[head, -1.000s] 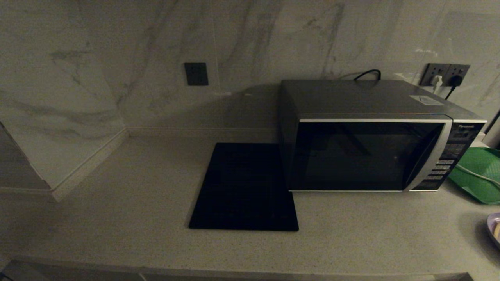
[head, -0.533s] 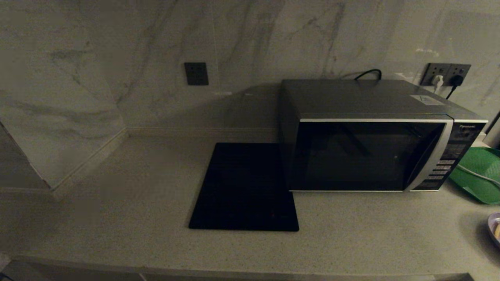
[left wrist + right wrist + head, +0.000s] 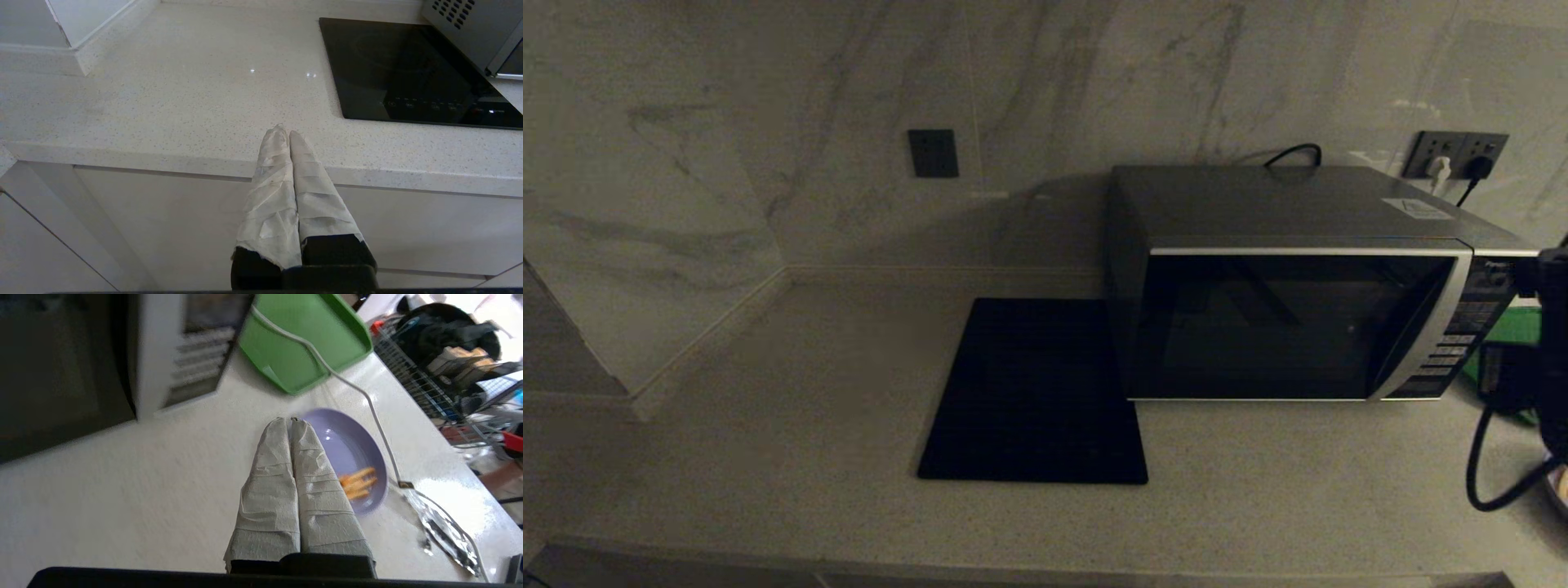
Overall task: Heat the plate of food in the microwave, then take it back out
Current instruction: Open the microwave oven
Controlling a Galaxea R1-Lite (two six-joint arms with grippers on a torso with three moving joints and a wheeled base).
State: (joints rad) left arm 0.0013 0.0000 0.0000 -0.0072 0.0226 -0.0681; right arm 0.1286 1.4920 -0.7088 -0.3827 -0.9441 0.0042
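Microwave (image 3: 1298, 327) standing toward back right of countertop (image 3: 809, 457), door shut, dark glass front, curved silver trim, button panel on its right end. Plate of food (image 3: 351, 465) resting near front right corner of countertop, well apart from microwave, just beside green tray (image 3: 302, 347); round, shallow, pale lavender, smooth-glazed, a few thin orange fries lying loose toward one side. Right gripper (image 3: 291, 420) hovering above countertop with tips over plate's near rim, fabric-wrapped fingers (image 3: 269, 477) pressed flat together, clenched on nothing. Left gripper (image 3: 286, 132) parked low before front edge of countertop, wrapped fingers likewise pressed together, empty. Black glass cooktop (image 3: 1037, 392) set flush into countertop just left of microwave. White cable (image 3: 367, 400) running across tray and past plate's far side. Crinkled foil wrapper (image 3: 445, 531) lying beside plate toward countertop's right edge. Countertop pale, speckled, stone-like, hard and slick. Risks, judged: door not yet opened, so grabbing plate first leaves nowhere to put it; thin low rim on slick stone likely to skid or tip under a pinch, spilling loose fries; cable close enough to snag on lift.
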